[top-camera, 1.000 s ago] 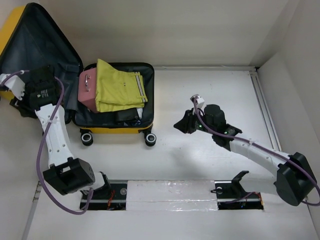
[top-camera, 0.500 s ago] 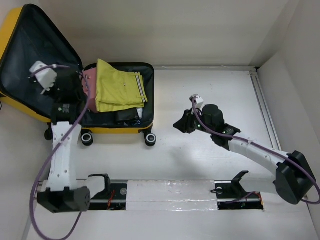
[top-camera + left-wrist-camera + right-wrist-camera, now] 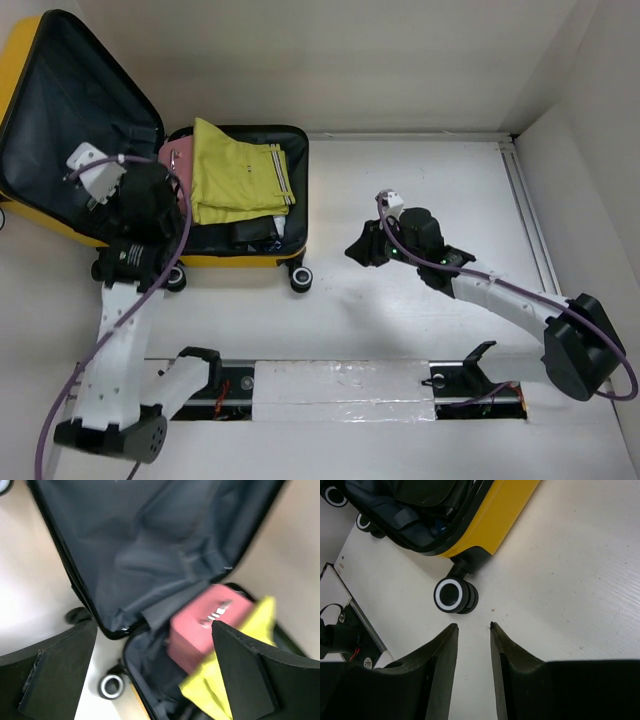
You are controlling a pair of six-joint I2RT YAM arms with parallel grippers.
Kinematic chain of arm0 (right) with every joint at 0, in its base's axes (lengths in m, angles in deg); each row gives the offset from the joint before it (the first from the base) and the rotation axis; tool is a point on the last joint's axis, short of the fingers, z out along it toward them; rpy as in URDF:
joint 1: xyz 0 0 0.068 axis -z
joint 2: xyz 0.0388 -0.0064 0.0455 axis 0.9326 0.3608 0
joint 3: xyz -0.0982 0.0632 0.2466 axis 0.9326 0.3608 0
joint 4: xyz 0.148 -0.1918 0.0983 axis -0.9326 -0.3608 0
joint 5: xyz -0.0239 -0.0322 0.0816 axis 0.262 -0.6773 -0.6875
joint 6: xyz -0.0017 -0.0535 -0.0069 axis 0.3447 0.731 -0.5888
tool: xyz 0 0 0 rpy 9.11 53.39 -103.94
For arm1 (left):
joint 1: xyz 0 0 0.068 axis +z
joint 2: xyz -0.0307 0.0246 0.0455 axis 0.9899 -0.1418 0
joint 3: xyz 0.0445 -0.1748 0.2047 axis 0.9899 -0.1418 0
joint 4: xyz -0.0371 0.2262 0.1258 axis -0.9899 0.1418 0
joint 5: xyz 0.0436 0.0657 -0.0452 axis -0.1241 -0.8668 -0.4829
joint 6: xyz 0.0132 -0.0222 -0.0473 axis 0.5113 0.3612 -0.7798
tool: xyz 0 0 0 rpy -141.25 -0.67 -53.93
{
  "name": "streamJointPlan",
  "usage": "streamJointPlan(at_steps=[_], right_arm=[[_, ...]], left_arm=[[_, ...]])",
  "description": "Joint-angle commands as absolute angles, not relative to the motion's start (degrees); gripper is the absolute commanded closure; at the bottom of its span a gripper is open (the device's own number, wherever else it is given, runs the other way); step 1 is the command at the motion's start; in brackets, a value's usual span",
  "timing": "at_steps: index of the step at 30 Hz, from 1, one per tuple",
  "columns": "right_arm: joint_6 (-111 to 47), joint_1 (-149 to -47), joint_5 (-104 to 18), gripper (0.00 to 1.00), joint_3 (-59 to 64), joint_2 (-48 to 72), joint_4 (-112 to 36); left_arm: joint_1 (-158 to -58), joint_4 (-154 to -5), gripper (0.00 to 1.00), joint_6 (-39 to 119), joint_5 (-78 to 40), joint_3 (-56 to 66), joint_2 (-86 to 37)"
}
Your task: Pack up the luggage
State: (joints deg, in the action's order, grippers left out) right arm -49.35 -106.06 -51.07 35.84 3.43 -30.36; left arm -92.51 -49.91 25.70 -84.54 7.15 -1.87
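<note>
The luggage (image 3: 240,262), a small yellow hard-shell suitcase, lies open at the back left. Its dark-lined lid (image 3: 70,110) is raised to the left. The base holds a pink pouch (image 3: 178,160) and a folded yellow garment (image 3: 235,175). My left gripper (image 3: 155,195) hovers over the hinge side, above the pouch's near end. In the left wrist view the left gripper (image 3: 155,625) is wide open and empty, with the pouch (image 3: 200,630) and garment (image 3: 205,695) below it. My right gripper (image 3: 357,250) sits low over the table to the right of the luggage. The right gripper (image 3: 473,625) is slightly open and empty, pointing at a caster wheel (image 3: 451,595).
White walls close in the table at the back and right, and a rail (image 3: 530,220) runs along the right side. The arm bases stand on a mounting strip (image 3: 340,385) at the near edge. Two front caster wheels (image 3: 300,279) stick out toward the arms.
My left arm has swung from over the lid's left part to above the hinge and pouch, and its gripper has opened wide. My right gripper has parted a little.
</note>
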Motion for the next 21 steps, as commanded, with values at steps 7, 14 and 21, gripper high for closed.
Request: streamJointPlan(at_steps=[7, 14, 21], right_arm=[[-47.5, -106.5, -51.6, 0.62, 33.1, 0.9, -30.0], [-47.0, -106.5, -52.1, 0.62, 33.1, 0.4, -30.0], [-47.0, -106.5, -52.6, 0.62, 33.1, 0.4, -30.0]], left_arm=[[-67.5, -48.0, 0.11, 22.2, -76.2, 12.2, -14.6], [-61.1, -47.9, 0.17, 23.5, -76.1, 15.4, -19.7], [-60.3, -47.3, 0.24, 23.8, -77.0, 17.8, -23.0]])
